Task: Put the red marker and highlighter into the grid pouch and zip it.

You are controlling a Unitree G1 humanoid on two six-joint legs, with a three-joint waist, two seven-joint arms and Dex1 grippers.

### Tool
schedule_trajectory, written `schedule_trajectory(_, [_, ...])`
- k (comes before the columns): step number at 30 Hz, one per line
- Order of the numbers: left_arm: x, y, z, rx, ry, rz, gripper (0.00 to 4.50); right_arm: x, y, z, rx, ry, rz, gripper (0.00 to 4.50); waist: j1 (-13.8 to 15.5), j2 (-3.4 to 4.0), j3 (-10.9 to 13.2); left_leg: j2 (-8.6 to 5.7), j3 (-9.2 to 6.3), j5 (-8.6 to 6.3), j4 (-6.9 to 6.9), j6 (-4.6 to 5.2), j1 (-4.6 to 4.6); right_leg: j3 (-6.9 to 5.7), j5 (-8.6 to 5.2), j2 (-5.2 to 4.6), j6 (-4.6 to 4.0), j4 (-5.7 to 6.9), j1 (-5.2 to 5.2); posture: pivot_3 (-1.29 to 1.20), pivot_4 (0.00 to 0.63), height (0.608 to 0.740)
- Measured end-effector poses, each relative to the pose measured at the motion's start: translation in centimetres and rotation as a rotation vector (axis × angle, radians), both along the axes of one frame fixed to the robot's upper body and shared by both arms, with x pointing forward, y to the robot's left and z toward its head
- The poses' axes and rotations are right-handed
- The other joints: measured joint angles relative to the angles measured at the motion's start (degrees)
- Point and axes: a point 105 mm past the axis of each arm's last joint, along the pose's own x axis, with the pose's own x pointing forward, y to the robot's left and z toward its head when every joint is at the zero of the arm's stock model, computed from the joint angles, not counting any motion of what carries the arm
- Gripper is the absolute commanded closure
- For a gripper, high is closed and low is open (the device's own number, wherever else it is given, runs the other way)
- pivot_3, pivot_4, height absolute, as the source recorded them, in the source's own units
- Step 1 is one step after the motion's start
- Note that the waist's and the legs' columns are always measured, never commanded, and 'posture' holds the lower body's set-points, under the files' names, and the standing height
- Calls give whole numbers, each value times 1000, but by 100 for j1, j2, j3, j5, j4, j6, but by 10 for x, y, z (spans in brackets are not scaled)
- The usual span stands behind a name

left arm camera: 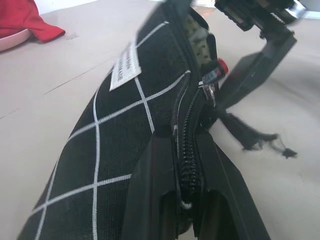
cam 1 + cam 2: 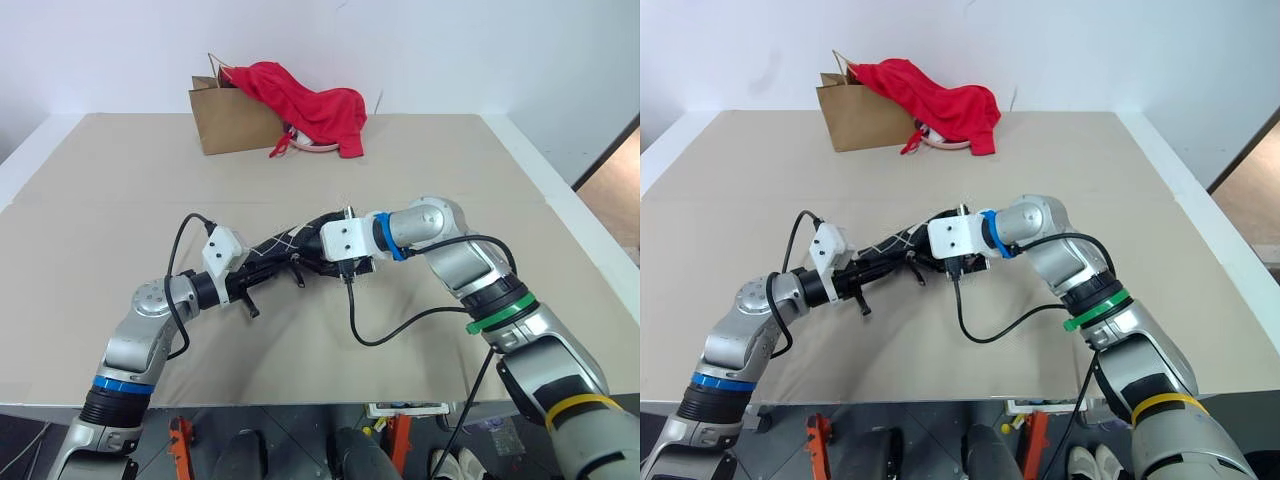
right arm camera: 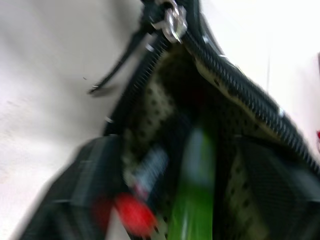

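Before going for the zipper pull (image 3: pixel 173 22), check the depth of both pens inside the grid pouch (image 1: pixel 125 130). Held above the middle of the table (image 2: pixel 120 180), long axis from 8 o'clock to 2 o'clock. Left gripper (image 1: pixel 184 142) clamped tight on the already zipped end at 8 o'clock. Right gripper (image 2: pixel 330 262) at the open mouth at 2 o'clock, fingers spread wide, apparently gripping nothing. Highlighter (image 3: pixel 195 195) and red marker (image 3: pixel 131 212) side by side in the mouth, red cap close to the rim.

Probably best to nudge that cap deeper first; otherwise a risk of jamming the slider on it. Then pinch the pull or its cord (image 1: pixel 250 137) and draw toward 2 o'clock along the teeth, with the left hold as counter-pull and the pouch taut and straight.

Hard to make out: how much of each barrel inside, blurred in the right wrist view. Far end of the marker hidden by fabric. Contact between right fingers and rim unclear. At 12 o'clock on the table, a brown paper bag (image 2: pixel 225 120) under a red cloth (image 2: pixel 310 105), contents hidden.
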Motion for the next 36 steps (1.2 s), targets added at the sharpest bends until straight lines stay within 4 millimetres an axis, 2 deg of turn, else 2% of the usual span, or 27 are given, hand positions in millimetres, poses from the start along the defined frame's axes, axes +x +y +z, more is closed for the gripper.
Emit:
schedule_trajectory(5, [0, -1, 0, -3, 0, -1, 4500, 6, -22, 13, 50, -3, -73, 141, 2, 0, 0, -1, 0, 0, 0, 0, -1, 0, 0, -1, 0, 0, 0, 0, 150, 740])
schedule_trajectory(9, [0, -3, 4, -60, 12, 0, 4500, 6, -46, 33, 189, 51, -154, 141, 4, 0, 0, -1, -1, 0, 0, 0, -1, 0, 0, -2, 0, 0, 1, 0, 150, 740])
schedule_trajectory(13, [6, 3, 10, -132, 42, 53, 4500, -24, -57, 68, 452, 208, -117, 141, 6, 0, 0, 0, -20, -1, 0, 1, -2, -11, -1, 1, 1, 1, 8, 0, 150, 740])
schedule_trajectory(14, [8, 3, 12, -142, 44, 62, 4500, -39, -62, 72, 517, 279, -100, 141, 8, -1, -1, 0, -28, -1, -1, 2, -1, -16, -1, 1, 0, 0, 14, 0, 150, 740])
schedule_trajectory(15, [8, 5, 13, -148, 47, 69, 4500, -47, -65, 69, 536, 329, -92, 141, 8, -2, -1, -2, -38, -2, 0, 2, 3, -22, -4, 1, -1, -1, 22, 0, 150, 740])
schedule_trajectory(17, [9, 7, 13, -154, 56, 80, 4500, -65, -68, 51, 554, 464, -99, 141, 8, -2, -2, -3, -46, -2, 0, 3, 6, -28, -9, 1, -2, -3, 30, 0, 150, 740])
schedule_trajectory(19, [10, 9, 13, -158, 59, 91, 4500, -84, -69, 19, 560, 641, -136, 141, 4, -1, -1, -4, -46, -2, 4, 3, 7, -28, -10, 1, -1, 0, 29, 0, 150, 740])
schedule_trajectory(22, [10, 9, 12, -157, 67, 92, 4500, -93, -61, -6, 590, 767, -209, 141, -28, 0, -1, 2, -33, 2, 6, -1, 19, -25, -17, 4, 21, 2, 28, 0, 150, 740])
schedule_trajectory(27, [10, 8, 12, -155, 70, 89, 4500, -87, -31, -29, 628, 814, -296, 141, -26, -2, -2, 7, -38, 18, 5, 8, 35, -25, -5, 19, 17, 9, 38, 0, 150, 740])
schedule_trajectory(30, [11, 6, 13, -152, 67, 78, 4500, -66, -8, -42, 646, 800, -384, 141, -26, -2, -1, 9, -37, 29, 5, -5, 35, -22, 1, 21, 16, 13, 34, 0, 150, 740])
schedule_trajectory(32, [11, 4, 14, -149, 67, 68, 4500, -51, 6, -44, 660, 769, -427, 141, -23, -2, -1, 8, -36, 29, 4, -6, 30, -20, 0, 20, 20, 12, 31, 0, 150, 740])
schedule_trajectory(36, [10, 2, 13, -144, 71, 54, 4500, -39, 30, -39, 654, 713, -403, 141, -22, -3, -2, 5, -39, 28, -1, -8, 13, -20, -3, 18, 16, 12, 20, 0, 150, 740])
